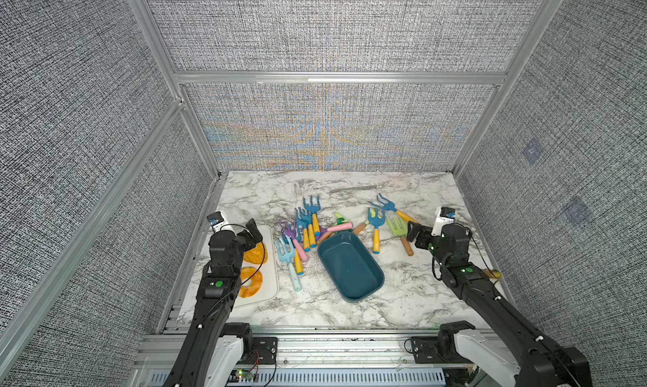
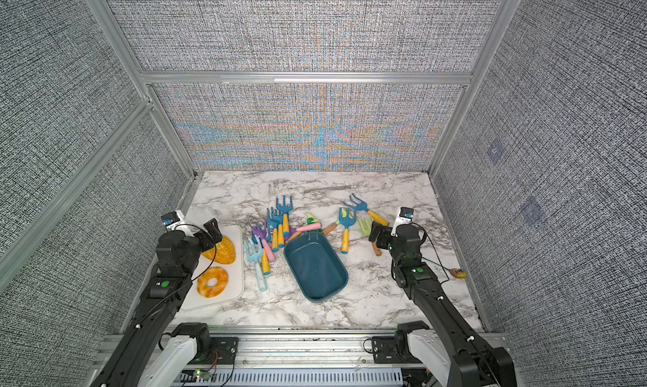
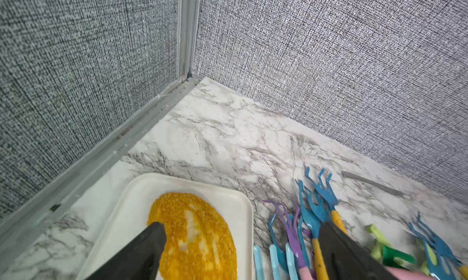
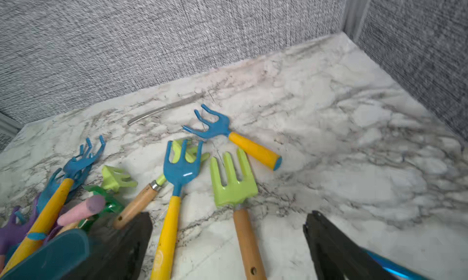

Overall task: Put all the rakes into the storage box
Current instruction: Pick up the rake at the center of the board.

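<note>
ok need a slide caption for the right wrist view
Open right gripper facing a green rake among scattered toy rakes on the marble table, storage box corner just in view.

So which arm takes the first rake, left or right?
Right, likely. The right gripper, open, hovers just short of the green rake, whose handle lies clear of the others. The left gripper, open, is over the white tray, and the rakes nearest it are piled together.
</note>
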Action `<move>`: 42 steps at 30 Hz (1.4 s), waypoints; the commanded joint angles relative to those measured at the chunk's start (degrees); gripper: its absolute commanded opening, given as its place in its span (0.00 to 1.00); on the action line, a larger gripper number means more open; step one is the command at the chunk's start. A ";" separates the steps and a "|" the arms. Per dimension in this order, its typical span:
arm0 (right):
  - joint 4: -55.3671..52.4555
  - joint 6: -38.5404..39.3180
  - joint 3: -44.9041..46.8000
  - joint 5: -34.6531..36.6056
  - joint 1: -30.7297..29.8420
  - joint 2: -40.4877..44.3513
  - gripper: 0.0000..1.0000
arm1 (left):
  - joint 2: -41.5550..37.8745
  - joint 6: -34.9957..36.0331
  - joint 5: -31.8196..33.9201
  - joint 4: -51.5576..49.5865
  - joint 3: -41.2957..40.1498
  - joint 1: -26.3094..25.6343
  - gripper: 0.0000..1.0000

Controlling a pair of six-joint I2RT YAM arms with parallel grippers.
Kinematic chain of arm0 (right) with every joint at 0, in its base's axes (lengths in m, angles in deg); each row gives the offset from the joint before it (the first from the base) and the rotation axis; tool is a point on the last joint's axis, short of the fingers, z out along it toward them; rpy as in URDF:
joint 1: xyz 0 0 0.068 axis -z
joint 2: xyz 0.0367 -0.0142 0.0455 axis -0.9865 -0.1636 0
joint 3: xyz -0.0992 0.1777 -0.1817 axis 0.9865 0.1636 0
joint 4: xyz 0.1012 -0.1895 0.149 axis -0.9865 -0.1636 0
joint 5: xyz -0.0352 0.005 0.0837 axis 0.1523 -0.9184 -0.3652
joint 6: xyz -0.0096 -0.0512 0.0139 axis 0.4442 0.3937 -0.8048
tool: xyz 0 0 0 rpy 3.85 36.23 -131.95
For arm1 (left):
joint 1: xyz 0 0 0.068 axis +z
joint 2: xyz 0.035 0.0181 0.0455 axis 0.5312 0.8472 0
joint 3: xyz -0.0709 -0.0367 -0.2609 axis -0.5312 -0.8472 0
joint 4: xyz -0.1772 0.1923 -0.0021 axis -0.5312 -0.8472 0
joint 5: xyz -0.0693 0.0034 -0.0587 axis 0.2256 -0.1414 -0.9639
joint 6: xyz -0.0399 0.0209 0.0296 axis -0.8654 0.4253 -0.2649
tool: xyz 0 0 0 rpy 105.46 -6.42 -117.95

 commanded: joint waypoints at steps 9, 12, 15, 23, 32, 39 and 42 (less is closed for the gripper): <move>-10.40 2.08 -16.81 -3.18 3.00 -22.79 0.84 | -17.38 -16.27 -6.54 -10.89 -9.21 0.11 0.99; -12.71 4.36 -24.16 -4.33 3.18 -30.36 0.80 | -15.32 -18.08 -9.19 -12.17 -8.90 0.05 0.99; -16.03 6.89 -30.77 -4.34 3.19 -37.14 0.78 | -12.88 -18.25 -12.78 -12.49 -9.28 0.08 0.99; -23.24 11.90 -44.55 -3.88 3.17 -51.04 0.75 | -10.11 -17.91 -17.50 -15.94 -8.93 0.05 0.99; -28.37 15.28 -53.82 -1.07 3.18 -61.59 0.65 | -9.84 -17.82 -20.00 -19.02 -9.24 0.10 0.99; -28.42 15.20 -54.82 0.72 3.20 -65.14 0.60 | -8.15 -17.82 -22.08 -20.02 -9.05 0.04 0.99; -28.77 15.20 -55.67 2.04 3.03 -66.34 0.55 | -7.00 -17.81 -23.25 -19.77 -8.58 0.09 0.99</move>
